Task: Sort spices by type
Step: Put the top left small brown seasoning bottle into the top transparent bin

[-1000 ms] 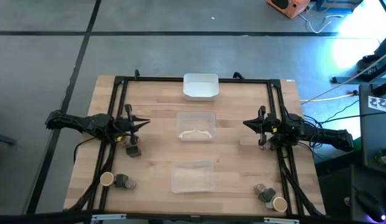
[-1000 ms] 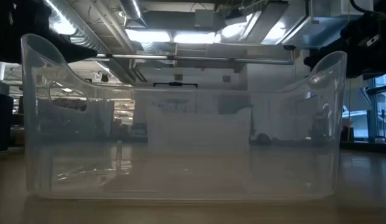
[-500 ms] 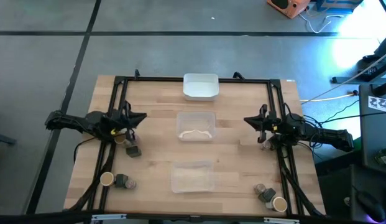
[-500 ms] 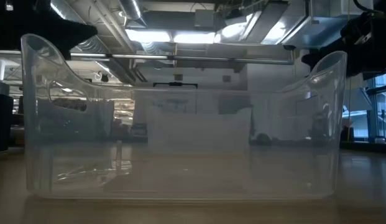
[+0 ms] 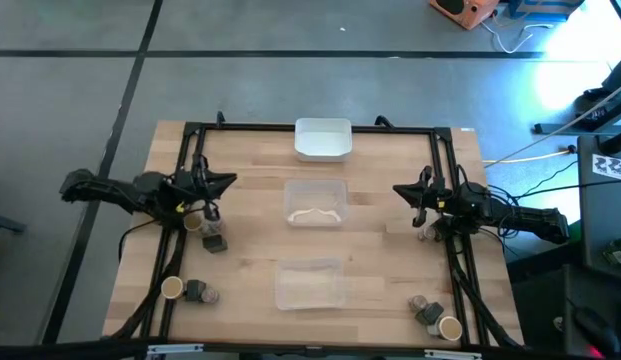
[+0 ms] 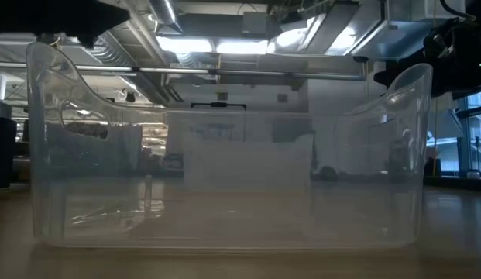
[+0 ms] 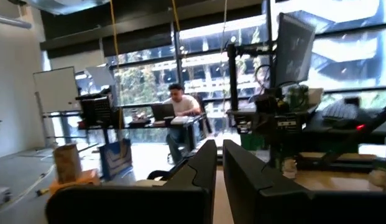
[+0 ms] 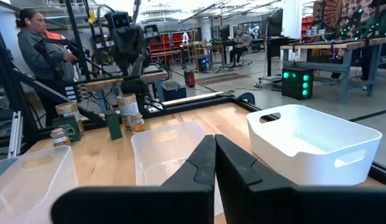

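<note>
The floor (image 5: 290,70) is grey with dark lines. Big windows (image 7: 205,56) let in light. A person (image 7: 178,109) sits at a desk far off.

We are seeing the wooden table (image 5: 370,250) evenly lit from overhead, with a bright bluish glare washing the upper right corner of the high view. In the low view, ceiling lights (image 6: 225,43) are blooming white behind a hazy clear tray (image 6: 225,186), while only the top corners are lying in darkness. In the left wrist view, the windows (image 7: 199,68) are backlighting the room, and the picture is looking soft and blurred.
</note>
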You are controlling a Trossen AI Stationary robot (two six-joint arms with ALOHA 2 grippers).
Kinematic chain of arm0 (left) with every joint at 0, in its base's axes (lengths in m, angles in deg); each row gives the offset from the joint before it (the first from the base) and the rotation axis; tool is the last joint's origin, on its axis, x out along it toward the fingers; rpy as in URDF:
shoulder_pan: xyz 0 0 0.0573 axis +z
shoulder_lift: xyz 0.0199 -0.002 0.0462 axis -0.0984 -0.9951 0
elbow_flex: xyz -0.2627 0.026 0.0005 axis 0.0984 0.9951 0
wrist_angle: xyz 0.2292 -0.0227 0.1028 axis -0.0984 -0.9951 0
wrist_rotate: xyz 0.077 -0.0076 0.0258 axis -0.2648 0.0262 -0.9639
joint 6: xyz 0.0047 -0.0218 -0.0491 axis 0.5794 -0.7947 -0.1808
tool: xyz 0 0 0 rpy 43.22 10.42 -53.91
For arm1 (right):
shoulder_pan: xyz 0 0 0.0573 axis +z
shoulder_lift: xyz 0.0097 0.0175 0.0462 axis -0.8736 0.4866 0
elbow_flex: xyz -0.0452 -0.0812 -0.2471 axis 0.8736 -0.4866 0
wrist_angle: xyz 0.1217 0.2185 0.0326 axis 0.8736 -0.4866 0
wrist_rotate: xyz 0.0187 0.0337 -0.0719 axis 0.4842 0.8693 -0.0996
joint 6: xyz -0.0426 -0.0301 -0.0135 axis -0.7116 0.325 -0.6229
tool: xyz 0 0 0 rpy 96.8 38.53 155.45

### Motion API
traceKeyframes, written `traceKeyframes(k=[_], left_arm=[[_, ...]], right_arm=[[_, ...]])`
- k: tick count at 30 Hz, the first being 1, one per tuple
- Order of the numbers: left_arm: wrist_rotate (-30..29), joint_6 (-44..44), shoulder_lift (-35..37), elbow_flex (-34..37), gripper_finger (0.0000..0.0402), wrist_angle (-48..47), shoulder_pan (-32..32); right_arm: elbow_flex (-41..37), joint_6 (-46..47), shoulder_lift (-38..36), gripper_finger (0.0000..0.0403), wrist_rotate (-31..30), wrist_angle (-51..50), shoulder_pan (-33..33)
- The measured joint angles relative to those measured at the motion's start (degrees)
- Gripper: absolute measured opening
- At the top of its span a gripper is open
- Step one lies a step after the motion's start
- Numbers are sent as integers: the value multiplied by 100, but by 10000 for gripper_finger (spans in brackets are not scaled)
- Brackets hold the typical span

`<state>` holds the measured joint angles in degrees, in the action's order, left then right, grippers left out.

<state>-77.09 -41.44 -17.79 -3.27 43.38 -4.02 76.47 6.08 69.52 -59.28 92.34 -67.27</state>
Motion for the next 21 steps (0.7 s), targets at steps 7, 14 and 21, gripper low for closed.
traceKeyframes(k=[7, 14, 21], left_arm=[[-378, -223, -1557, -1615, 19, -1573, 2], [-382, -935, -2629, -3037, 19, -3234, -1], [-388, -1904, -3082, -3718, 19, -4860, -11]], right_arm=[[0, -2, 0, 12, 4, -16, 0], [2, -7, 0, 12, -74, -22, 0], [2, -4, 0, 12, -153, -24, 0]])
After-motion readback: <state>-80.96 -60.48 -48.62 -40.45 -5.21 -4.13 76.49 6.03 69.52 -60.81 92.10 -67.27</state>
